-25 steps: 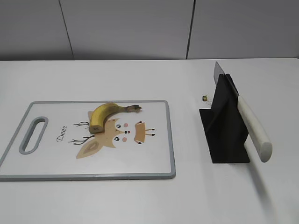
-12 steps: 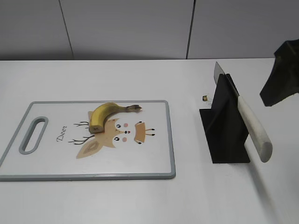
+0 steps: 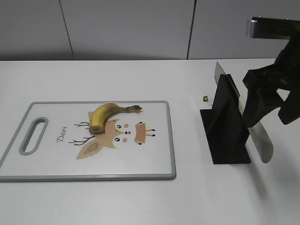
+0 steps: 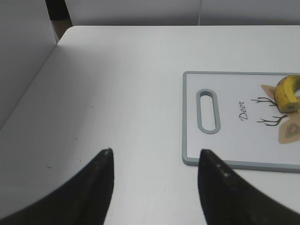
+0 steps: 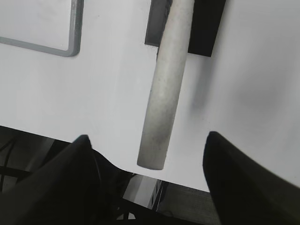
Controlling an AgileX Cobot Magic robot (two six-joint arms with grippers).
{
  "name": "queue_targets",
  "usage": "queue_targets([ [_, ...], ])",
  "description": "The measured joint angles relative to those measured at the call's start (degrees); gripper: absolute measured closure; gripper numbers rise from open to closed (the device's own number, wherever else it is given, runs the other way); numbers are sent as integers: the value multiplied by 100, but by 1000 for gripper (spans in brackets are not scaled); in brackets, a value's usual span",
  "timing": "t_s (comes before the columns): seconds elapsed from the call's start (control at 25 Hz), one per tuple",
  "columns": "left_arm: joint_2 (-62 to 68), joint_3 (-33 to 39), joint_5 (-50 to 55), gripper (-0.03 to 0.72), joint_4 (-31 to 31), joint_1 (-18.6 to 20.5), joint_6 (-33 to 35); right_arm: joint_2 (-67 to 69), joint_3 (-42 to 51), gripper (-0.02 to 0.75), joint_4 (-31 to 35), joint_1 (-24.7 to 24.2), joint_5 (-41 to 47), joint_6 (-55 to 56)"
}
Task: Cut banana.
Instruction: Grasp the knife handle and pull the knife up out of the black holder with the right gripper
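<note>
A yellow banana (image 3: 105, 115) lies on a white cutting board (image 3: 150, 154) with a deer drawing; its end also shows in the left wrist view (image 4: 287, 93). A knife with a white handle (image 3: 260, 140) rests in a black stand (image 3: 225, 126); the handle shows in the right wrist view (image 5: 168, 89). My right gripper (image 3: 269, 115) is open and hovers above the knife handle, its fingers (image 5: 147, 140) on either side of the handle's end, not touching. My left gripper (image 4: 154, 157) is open and empty over the bare table, left of the board (image 4: 192, 117).
A small brass-coloured object (image 3: 205, 98) lies on the table behind the stand. The table's front edge (image 5: 187, 185) is right below the knife handle's end. A grey wall runs behind the table.
My right arm has come in from the right edge of the exterior view and now hangs over the knife handle. The banana, board and knife have not moved.
</note>
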Motion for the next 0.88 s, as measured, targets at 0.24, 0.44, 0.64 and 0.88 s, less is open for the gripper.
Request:
queue_targets([
  [0.24, 0, 0, 0, 134, 0, 0, 0, 567, 0, 199, 0, 0, -60, 70],
  [0.44, 0, 0, -5, 134, 0, 0, 0, 931, 0, 231, 0, 0, -79, 129],
  [0.64, 0, 0, -5, 134, 0, 0, 0, 1159, -33, 239, 0, 0, -143, 146],
  [0.88, 0, 0, -5, 134, 0, 0, 0, 1332, -50, 252, 0, 0, -199, 163],
])
